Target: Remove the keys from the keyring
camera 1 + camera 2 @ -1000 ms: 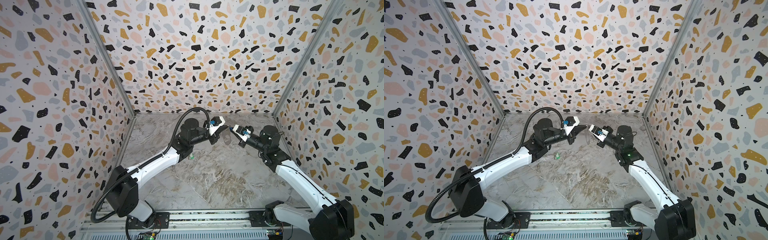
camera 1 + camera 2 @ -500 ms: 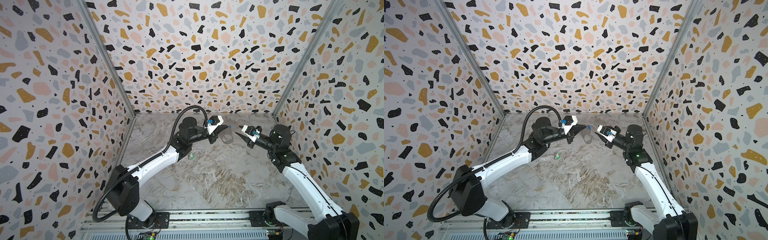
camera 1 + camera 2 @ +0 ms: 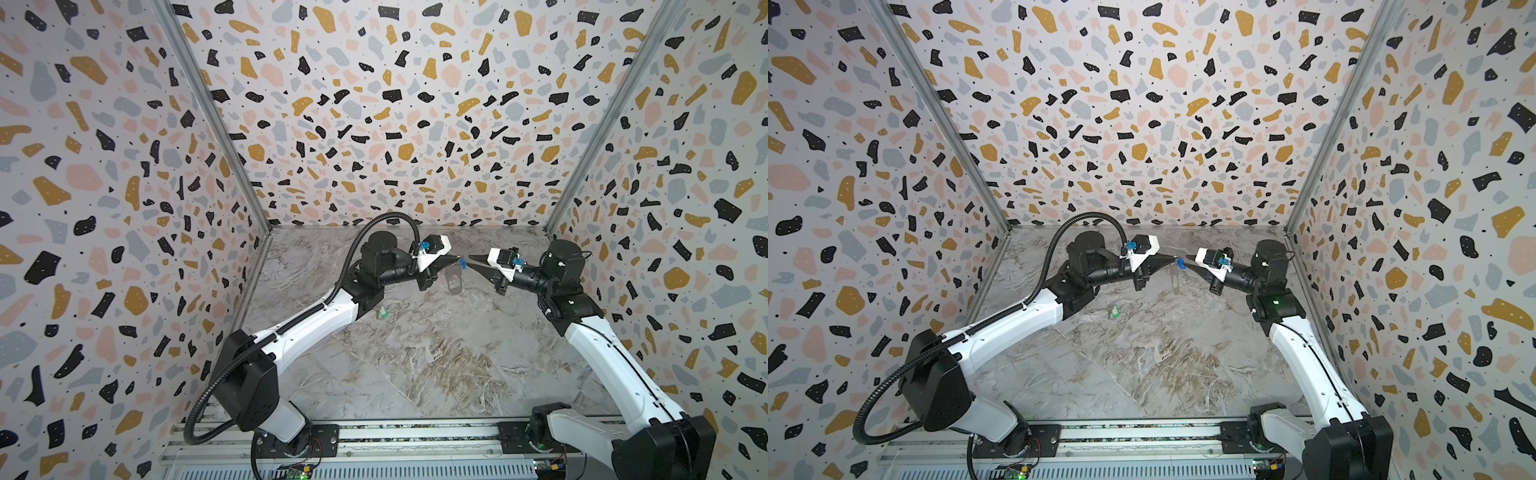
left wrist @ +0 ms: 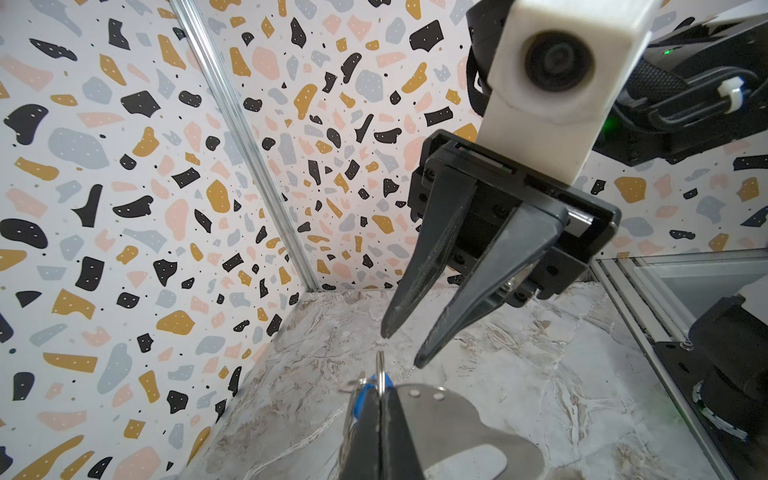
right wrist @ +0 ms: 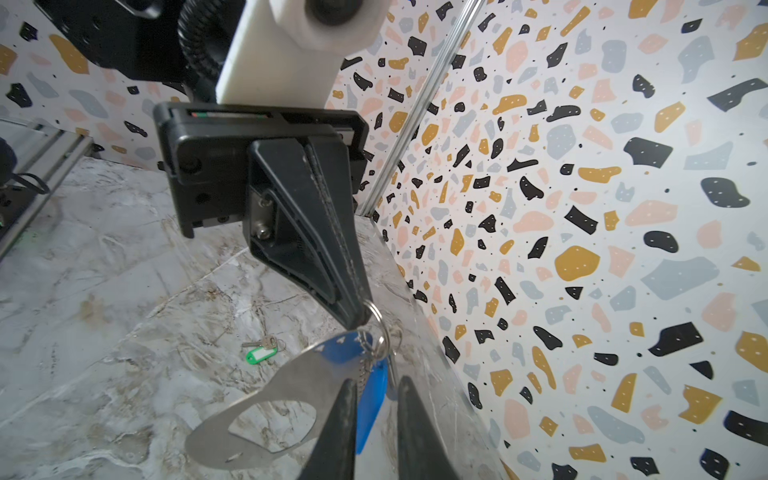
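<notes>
Returning from the withdrawn position held half a second ago, the right gripper point(image 3: 470, 258) is now set tip to tip with the left gripper point(image 3: 456, 259), as it was a second ago. The keyring point(image 3: 455, 282) is kept hanging above the table point(image 3: 415, 353) throughout. The blue key point(image 3: 1180, 262) is not yet freed, so a fresh attempt on it is judged to be in hand. The green key point(image 3: 382, 311) is already off and lies on the table, well apart from the keyring.

The left jaws are fully closed on the wire loop point(image 5: 380, 320) at the top of the keyring. This clamp is shown plainly in both wrist views. The right jaws are shown clearly by the left wrist view alone: a narrow gap is left between them, nothing is held, and the tips are stopped just short of the loop. In both top views the blue key is reduced to a speck and the gap cannot be read.
</notes>
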You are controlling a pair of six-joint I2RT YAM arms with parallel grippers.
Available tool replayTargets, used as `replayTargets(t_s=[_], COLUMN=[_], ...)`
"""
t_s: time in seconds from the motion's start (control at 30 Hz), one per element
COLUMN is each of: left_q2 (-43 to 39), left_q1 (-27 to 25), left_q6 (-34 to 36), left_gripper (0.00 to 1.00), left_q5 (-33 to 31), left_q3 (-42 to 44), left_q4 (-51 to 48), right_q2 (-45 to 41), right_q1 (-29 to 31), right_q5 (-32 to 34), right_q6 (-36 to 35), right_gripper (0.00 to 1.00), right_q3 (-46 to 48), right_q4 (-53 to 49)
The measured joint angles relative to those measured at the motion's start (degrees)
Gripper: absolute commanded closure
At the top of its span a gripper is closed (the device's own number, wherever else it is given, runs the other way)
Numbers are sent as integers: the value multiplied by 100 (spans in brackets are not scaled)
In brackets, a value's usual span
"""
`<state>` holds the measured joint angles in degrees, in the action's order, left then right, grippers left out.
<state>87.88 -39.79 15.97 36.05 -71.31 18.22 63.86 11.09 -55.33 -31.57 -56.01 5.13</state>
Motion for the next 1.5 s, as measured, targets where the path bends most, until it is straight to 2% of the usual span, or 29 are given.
replayTargets(t_s=[0.5,0.9,1.2,1.4,1.5], left_q2=[2,2,2,2,2], left_q1=[0,0,0,0,0], left_q6=[321,448,511,551,570], left_gripper=[100,100,100,100,100], left_q5=[225,376,407,420,422], left_q3=[-162,-199,-284,-284,-284], left_q4=[-472,-671,-796,-800,-820], right_q2=[210,358,466,487,487], right_q1=[0,0,0,0,0], right_q5=[-404,-483,-658,-730,-752], right_q6=[155,284,286,295,299], right_gripper=[82,82,87,87,82], right_q3=[-76,-240,-249,-249,-249], right_q4=[-181,-304,-409,-428,-426])
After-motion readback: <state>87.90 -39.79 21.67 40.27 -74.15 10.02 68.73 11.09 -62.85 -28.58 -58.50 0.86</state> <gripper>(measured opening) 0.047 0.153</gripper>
